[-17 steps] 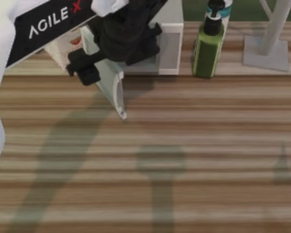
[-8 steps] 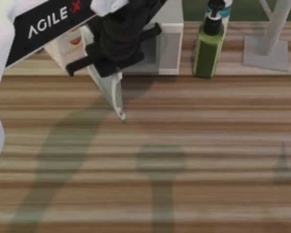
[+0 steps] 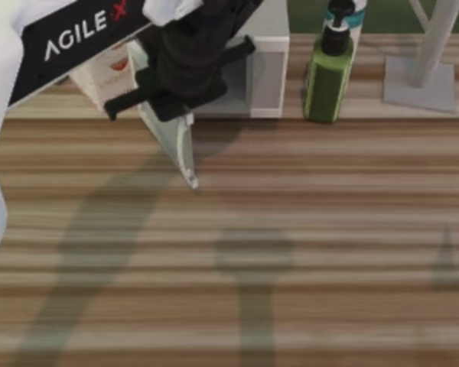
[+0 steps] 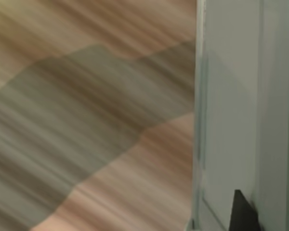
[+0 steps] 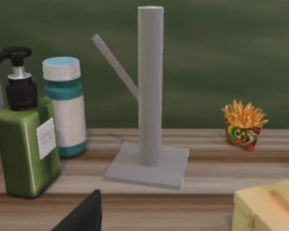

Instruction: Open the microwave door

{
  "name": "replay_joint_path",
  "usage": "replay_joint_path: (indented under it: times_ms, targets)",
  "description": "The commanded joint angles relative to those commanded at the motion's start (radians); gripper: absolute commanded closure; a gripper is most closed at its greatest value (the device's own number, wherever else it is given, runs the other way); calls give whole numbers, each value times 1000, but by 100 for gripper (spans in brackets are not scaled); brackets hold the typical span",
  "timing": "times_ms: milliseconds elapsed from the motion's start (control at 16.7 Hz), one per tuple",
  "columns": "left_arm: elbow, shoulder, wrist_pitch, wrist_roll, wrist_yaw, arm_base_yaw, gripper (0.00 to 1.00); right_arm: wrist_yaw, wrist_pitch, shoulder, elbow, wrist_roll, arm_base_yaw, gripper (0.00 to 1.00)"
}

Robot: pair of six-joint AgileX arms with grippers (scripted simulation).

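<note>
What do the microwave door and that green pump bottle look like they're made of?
The microwave door, swung out from the microwave, looks like pale silver metal or plastic framing a translucent grey pane, glass or clear plastic; the table's wood grain shows faintly through it. The green pump bottle looks like smooth, opaque plastic with a matte black pump and a white paper-like label.

The left arm (image 3: 38, 69) is stretched in from the top view's left edge toward the far side of the worktop, its white link marked with a black band lettered AGILEX. Its black wrist and left end effector (image 3: 164, 107) are held low at the far left-centre, with dark fingers (image 3: 126, 103) pointing down and toward the front. In the left wrist view only a dark fingertip (image 4: 242, 211) is seen. Of the right end effector (image 5: 82, 216), only a dark finger is shown in its own wrist view.
</note>
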Motion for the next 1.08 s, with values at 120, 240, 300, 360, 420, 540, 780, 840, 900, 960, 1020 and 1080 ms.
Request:
replay_joint_path:
  times_ms: [120, 240, 300, 360, 420, 540, 780, 840, 900, 960, 1020, 1080]
  targets:
    - [14, 10, -14, 2, 7, 3, 100, 0, 0, 0, 0, 0, 0, 0]
    - [69, 39, -60, 8, 34, 15, 100, 0, 0, 0, 0, 0, 0, 0]
    - [110, 57, -91, 11, 54, 24, 100, 0, 0, 0, 0, 0, 0, 0]
    - [157, 78, -127, 15, 77, 34, 100, 0, 0, 0, 0, 0, 0, 0]
    - [209, 101, -166, 21, 104, 44, 100, 0, 0, 0, 0, 0, 0, 0]
    - [321, 150, -250, 36, 164, 66, 100, 0, 0, 0, 0, 0, 0, 0]
    - [529, 243, -414, 73, 290, 103, 100, 0, 0, 0, 0, 0, 0, 0]
    - [571, 261, -447, 82, 317, 110, 100, 0, 0, 0, 0, 0, 0, 0]
    - [604, 277, -475, 90, 340, 115, 100, 0, 0, 0, 0, 0, 0, 0]
    - [628, 288, -496, 96, 357, 119, 100, 0, 0, 0, 0, 0, 0, 0]
    - [642, 295, -508, 100, 368, 121, 100, 0, 0, 0, 0, 0, 0, 0]
    - [645, 297, -511, 101, 370, 122, 100, 0, 0, 0, 0, 0, 0, 0]
